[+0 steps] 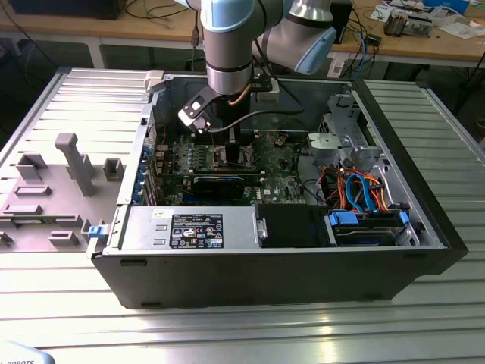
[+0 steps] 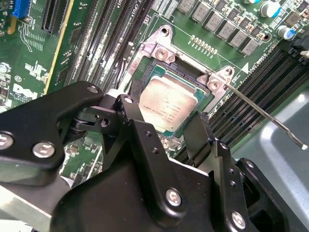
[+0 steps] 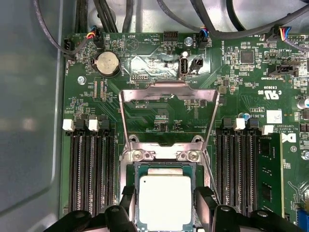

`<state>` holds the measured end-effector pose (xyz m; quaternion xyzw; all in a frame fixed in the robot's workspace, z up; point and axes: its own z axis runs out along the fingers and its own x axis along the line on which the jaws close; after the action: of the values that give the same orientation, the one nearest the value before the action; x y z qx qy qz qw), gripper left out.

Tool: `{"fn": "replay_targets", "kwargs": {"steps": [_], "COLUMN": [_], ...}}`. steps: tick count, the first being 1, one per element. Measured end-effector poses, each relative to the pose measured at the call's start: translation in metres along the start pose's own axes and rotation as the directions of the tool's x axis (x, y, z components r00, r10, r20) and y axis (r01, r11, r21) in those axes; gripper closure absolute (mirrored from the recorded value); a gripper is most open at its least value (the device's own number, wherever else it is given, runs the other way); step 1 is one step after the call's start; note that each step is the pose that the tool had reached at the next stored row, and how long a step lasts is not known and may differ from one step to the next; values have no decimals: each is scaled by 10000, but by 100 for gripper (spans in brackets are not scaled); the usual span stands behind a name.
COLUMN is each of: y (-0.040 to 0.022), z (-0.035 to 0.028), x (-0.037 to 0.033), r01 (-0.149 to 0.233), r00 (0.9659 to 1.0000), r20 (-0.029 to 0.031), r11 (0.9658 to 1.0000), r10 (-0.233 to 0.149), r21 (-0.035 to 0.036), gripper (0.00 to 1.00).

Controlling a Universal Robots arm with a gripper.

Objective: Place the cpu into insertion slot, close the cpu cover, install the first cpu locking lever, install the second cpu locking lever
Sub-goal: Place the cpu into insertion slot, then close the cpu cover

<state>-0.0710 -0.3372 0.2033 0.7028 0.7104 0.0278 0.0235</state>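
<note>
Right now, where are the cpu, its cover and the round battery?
cpu [image 3: 164, 200]: first wrist view, middle of its silver top.
cpu cover [image 3: 145, 92]: first wrist view, end bar of the open frame.
coin battery [image 3: 107, 63]: first wrist view, centre of its face.

Lab, slatted metal bench [image 1: 303, 334], cable-strewn wooden desks [image 1: 151, 30]

Room light: bright, from overhead.
Glare: pale streaks on the ribbed table [image 1: 303, 334], near side; cpu [image 3: 164, 200] top washed almost white in the first wrist view.
Shadow: case [image 1: 265, 277] interior dim beneath the arm [image 1: 227, 45].
</note>
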Motion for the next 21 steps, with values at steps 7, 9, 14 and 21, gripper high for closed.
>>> {"fn": "replay_targets", "kwargs": {"steps": [7,9,14,21], "y": [9,12,37,52], "z": [-120,-158,-188,-187], "x": [1,1,1,1], "r01": [1,0,-2,-3], "r00": [10000,10000,10000,10000], "r20": [-1,-1,-5,-11], "r11": [10000,10000,9996,9993], "r10": [-1,0,2,3], "r21": [55,98,286,361], "gripper": [46,59,83,89]}}
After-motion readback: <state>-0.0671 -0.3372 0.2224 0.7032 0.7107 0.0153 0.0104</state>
